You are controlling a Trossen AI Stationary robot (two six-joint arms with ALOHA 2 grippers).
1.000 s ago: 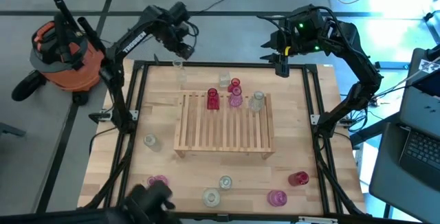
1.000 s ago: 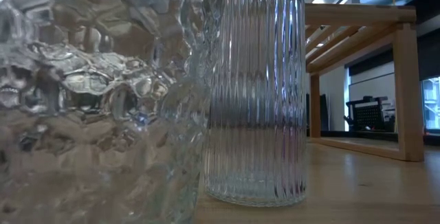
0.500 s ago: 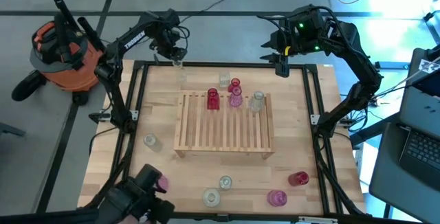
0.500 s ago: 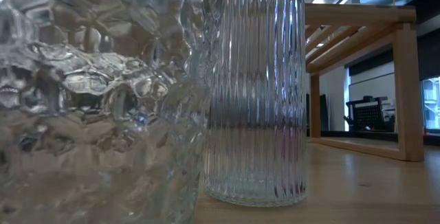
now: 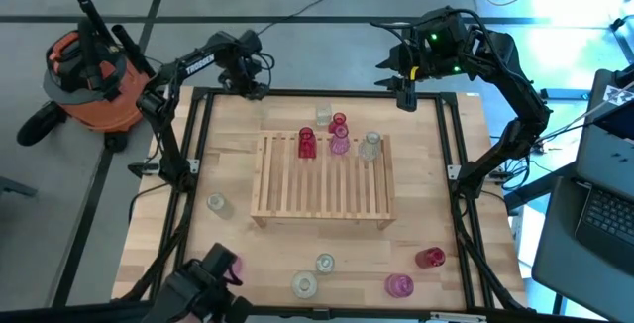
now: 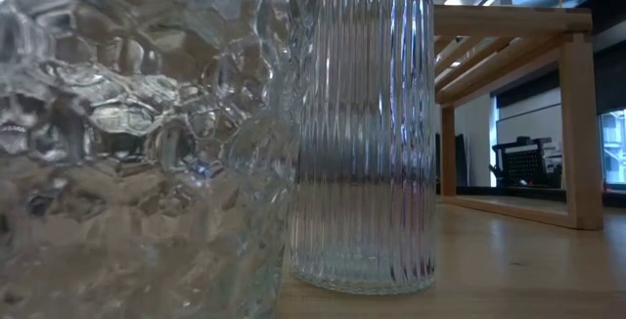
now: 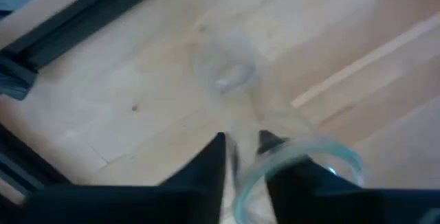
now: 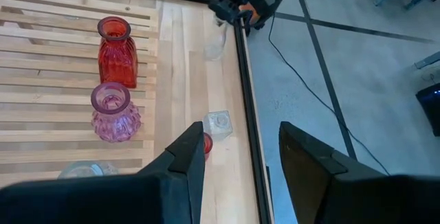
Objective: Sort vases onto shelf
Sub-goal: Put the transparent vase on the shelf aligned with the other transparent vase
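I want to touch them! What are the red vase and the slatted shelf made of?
The red vase looks like shiny see-through glass, since light glows through its ribbed sides. The shelf looks like pale bare wood, though whether it is varnished is hard to tell: its slats are light tan, like the table.

White lettering runs along the left arm, reading TROSSEN, a brand name.

Robotics lab or workshop. Wooden counter in a black metal frame, two arms mounted at its sides. Grey concrete floor, loose cables, orange shop vac, open laptop beside the rig.
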